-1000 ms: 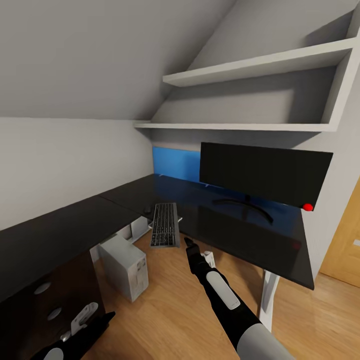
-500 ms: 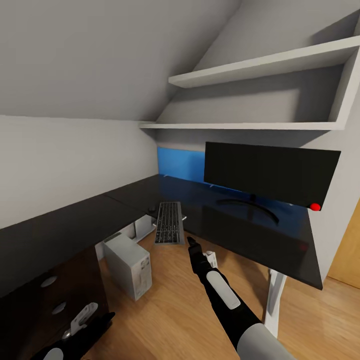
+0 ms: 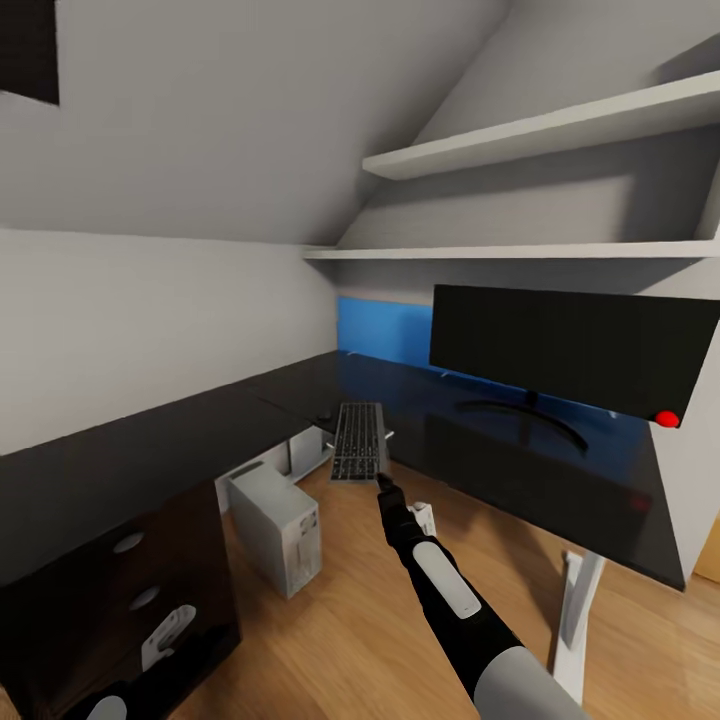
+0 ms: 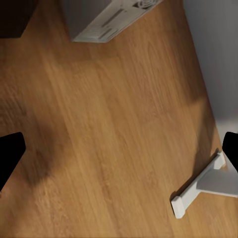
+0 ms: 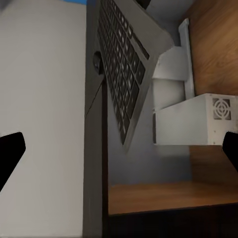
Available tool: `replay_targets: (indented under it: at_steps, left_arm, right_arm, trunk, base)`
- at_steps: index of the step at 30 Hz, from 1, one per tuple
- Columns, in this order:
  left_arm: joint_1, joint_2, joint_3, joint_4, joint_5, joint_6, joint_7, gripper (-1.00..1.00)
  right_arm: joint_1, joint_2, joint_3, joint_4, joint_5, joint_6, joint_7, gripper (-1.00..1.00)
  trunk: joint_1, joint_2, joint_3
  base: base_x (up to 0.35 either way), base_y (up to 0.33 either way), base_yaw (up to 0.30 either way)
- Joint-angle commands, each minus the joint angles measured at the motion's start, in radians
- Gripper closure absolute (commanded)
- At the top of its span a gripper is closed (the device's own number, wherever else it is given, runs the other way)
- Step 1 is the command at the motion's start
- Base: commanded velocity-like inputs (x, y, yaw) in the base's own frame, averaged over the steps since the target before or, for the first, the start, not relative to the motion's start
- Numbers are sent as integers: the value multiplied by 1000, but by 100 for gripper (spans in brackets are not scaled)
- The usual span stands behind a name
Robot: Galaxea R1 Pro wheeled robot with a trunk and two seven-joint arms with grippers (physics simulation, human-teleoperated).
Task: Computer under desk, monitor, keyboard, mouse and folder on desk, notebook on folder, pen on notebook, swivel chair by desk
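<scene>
The slim dark grey-black keyboard [image 3: 358,442] with pale key lettering lies half on the inner edge of the large glossy black corner desk [image 3: 480,455], its near end jutting out over the floor, just ahead of the right gripper [image 3: 383,483], which is stretched toward it with nothing between its spread fingers [image 5: 11,151]. Beyond the keyboard and to the gripper's right, the thin black flat monitor [image 3: 570,350] with a red dot at its lower corner stands on the desk. Below and to the gripper's left, the boxy pale grey-white computer tower [image 3: 277,526] sits on the wooden floor [image 3: 340,630] under the desk. The left gripper [image 4: 119,163] hangs low with fingers parted and empty, over bare floor near a white desk leg [image 4: 206,187].
</scene>
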State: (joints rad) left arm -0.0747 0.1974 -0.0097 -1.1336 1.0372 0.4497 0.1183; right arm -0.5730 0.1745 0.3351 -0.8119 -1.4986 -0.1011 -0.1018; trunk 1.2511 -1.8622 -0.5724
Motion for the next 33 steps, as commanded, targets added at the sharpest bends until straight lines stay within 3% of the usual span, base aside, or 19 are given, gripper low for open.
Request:
replay_targets:
  at_steps: [1, 9, 33]
  left_arm:
    - [-1, 0, -1, -2, 10, 3, 9, -100]
    - [-1, -1, -1, -2, 9, 3, 9, -100]
    - [-1, -1, -9, 8, -1, -10, -2, -100]
  right_arm:
    - [-1, 0, 2, -1, -9, -7, -3, -100]
    - [-1, 0, 2, -1, -8, -8, -2, -100]
    - [-1, 0, 1, -42, -12, -116, 7, -100]
  trunk:
    - [4, -8, -3]
    - [35, -64, -18]
    - [35, -64, -15]
  base:
    - [0, 0, 181]
    - [0, 0, 196]
    - [0, 0, 29]
